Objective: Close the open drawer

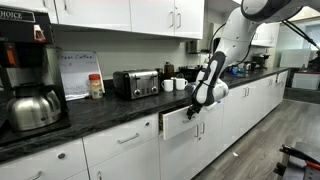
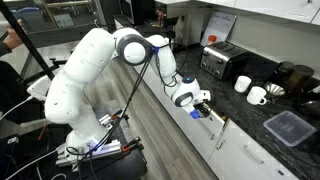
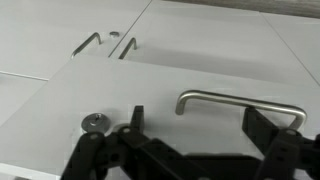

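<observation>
The drawer [image 1: 181,125] stands pulled out from the lower cabinets under the dark countertop, and its light-wood side shows. It also shows in an exterior view [image 2: 214,124]. In the wrist view its flat white front [image 3: 215,65] fills the frame, with the silver bar handle [image 3: 240,99] across it. My gripper [image 3: 200,122] is open just in front of the drawer front. Its two black fingers stand on either side of the handle's left end and hold nothing. The gripper appears in both exterior views [image 1: 196,108] [image 2: 204,104] at the drawer's front.
On the countertop [image 1: 110,108] stand a coffee maker [image 1: 28,85], a toaster [image 1: 136,84] and mugs [image 1: 176,83]. A clear container [image 2: 288,127] lies on the counter. White cabinet doors with vertical handles [image 3: 91,42] lie beyond the drawer. The robot's base cart [image 2: 95,150] stands in the aisle.
</observation>
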Controlling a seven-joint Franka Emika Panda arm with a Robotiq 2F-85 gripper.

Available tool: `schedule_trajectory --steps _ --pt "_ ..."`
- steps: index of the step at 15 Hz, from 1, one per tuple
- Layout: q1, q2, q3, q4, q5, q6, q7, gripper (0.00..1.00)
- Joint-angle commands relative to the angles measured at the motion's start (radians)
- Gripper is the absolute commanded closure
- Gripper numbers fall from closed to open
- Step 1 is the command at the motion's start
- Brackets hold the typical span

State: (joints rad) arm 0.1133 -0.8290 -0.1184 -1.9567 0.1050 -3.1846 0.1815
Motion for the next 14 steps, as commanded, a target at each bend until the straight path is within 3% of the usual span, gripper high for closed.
schedule_trajectory --steps 1,12,14 --pt "0.008 -0.007 -0.009 0.032 0.033 0.016 0.013 0.0" --pt "0.003 -0.004 0.001 0.013 0.018 0.005 -0.011 0.0" --pt "0.018 -0.03 0.016 0.059 0.031 -0.005 0.008 0.0"
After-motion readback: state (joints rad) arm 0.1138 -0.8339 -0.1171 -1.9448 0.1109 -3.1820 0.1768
